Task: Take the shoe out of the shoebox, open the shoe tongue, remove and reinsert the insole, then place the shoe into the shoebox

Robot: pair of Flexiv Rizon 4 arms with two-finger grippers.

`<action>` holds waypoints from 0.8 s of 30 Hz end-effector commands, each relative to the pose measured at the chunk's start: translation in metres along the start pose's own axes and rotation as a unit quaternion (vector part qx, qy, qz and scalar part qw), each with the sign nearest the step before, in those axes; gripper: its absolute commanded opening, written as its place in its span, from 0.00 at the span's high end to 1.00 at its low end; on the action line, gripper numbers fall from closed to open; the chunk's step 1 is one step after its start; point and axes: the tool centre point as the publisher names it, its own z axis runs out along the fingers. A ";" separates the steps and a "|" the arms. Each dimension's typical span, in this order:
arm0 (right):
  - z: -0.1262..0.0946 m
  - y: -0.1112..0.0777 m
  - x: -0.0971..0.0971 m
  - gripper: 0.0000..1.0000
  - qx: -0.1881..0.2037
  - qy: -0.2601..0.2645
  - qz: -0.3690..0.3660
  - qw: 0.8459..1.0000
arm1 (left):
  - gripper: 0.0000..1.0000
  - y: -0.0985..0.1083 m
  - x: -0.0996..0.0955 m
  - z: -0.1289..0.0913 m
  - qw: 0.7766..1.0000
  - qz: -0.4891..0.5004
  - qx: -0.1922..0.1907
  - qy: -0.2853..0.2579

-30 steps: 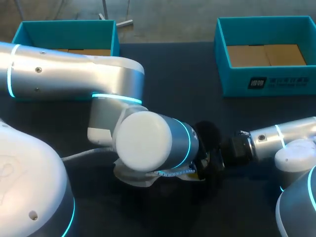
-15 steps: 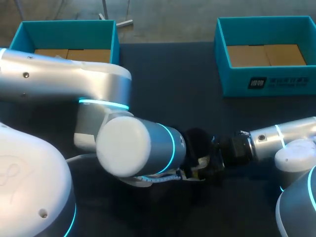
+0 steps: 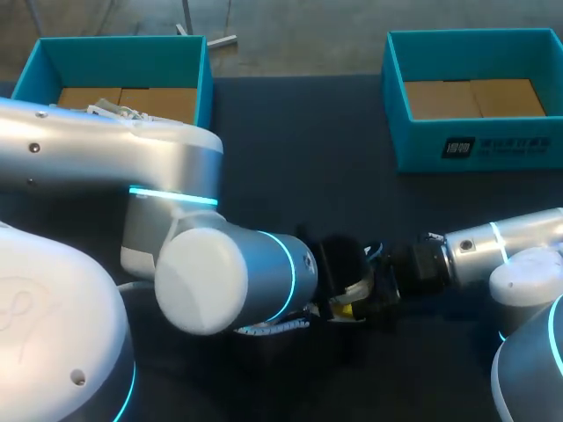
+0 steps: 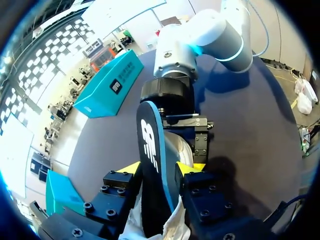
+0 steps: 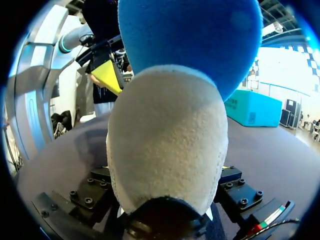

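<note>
Teal card makes the labelled shoebox [image 3: 475,145], which stands open at the far right corner of the dark table [image 3: 299,132], its brown floor bare. A second teal shoebox [image 3: 119,53] stands well apart from it, at the table's far left corner.

The shoe [image 5: 167,145] is out on the table, well apart from the labelled shoebox and nearer the robot than it, about in the middle of the near edge. It is a pale, fuzzy-surfaced shoe. The right gripper [image 4: 187,131] is clamped on it, with a black finger block pressed to each side and the yellow tips hidden behind the shoe. The right arm [image 3: 501,242] comes in low from the same side as the labelled shoebox.

The insole [image 4: 152,160] stands on edge, rising out of the shoe. Its upper face is black with a white mark, and its underside is blue foam. The left gripper [image 4: 162,167] is closed on the insole, one yellow tip touching each face. It faces the right gripper head-on, with the shoe between the two. Some white fabric bunches just under the left fingers; I cannot tell what it belongs to.

The left arm [image 3: 132,158] crosses in front of the second shoebox, and its big elbow hides the table beside the shoe on the side away from the labelled shoebox.
</note>
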 end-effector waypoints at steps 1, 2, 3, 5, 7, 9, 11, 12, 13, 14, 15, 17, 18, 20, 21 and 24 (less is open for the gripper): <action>0.002 0.001 0.000 1.00 0.003 0.000 0.001 1.000 | 0.58 0.003 0.001 0.002 1.000 0.001 0.004 -0.006; 0.002 0.001 0.000 1.00 0.003 0.000 0.001 1.000 | 0.58 0.003 0.001 0.002 1.000 0.002 0.004 -0.007; 0.002 0.001 0.000 1.00 0.003 0.000 0.001 1.000 | 0.58 0.004 0.000 0.003 1.000 0.002 0.004 -0.008; 0.002 0.001 0.000 1.00 0.003 0.000 0.001 1.000 | 0.58 0.005 -0.001 0.006 1.000 0.002 0.004 -0.009; 0.002 0.001 0.000 1.00 0.003 0.000 0.001 1.000 | 0.58 0.005 -0.001 0.008 1.000 0.002 0.003 -0.010; 0.002 0.001 0.000 1.00 0.003 0.000 0.001 1.000 | 0.58 0.006 -0.002 0.011 1.000 0.001 0.004 -0.009; 0.002 0.001 0.000 1.00 0.003 0.000 0.001 1.000 | 0.59 0.006 -0.003 0.014 1.000 0.001 0.005 -0.007; 0.002 0.001 0.000 1.00 0.003 0.000 0.001 1.000 | 0.59 0.006 -0.003 0.015 1.000 0.001 0.006 -0.006; 0.002 0.001 0.000 1.00 0.003 0.000 0.001 1.000 | 0.60 0.006 -0.003 0.016 1.000 0.001 0.006 -0.005; 0.002 0.001 0.000 1.00 0.003 0.000 0.001 1.000 | 0.60 0.005 -0.004 0.017 1.000 0.001 0.008 -0.003; 0.002 0.001 0.000 1.00 0.003 0.000 0.001 1.000 | 0.60 0.004 -0.004 0.018 1.000 0.000 0.009 0.002; 0.002 0.001 0.000 1.00 0.003 0.000 0.001 1.000 | 0.62 0.004 -0.005 0.020 1.000 0.000 0.011 0.004; 0.002 0.001 0.000 1.00 0.003 0.000 0.001 1.000 | 0.63 0.003 -0.005 0.021 1.000 0.000 0.012 0.006; 0.002 0.001 0.000 1.00 0.003 0.000 0.001 1.000 | 0.66 0.002 -0.005 0.024 1.000 0.001 0.012 0.007; 0.002 0.001 0.000 1.00 0.003 0.000 0.001 1.000 | 0.67 0.002 -0.006 0.025 1.000 0.002 0.013 0.009; 0.002 0.001 0.000 1.00 0.003 0.000 0.001 1.000 | 0.67 0.001 -0.008 0.026 1.000 0.002 0.015 0.012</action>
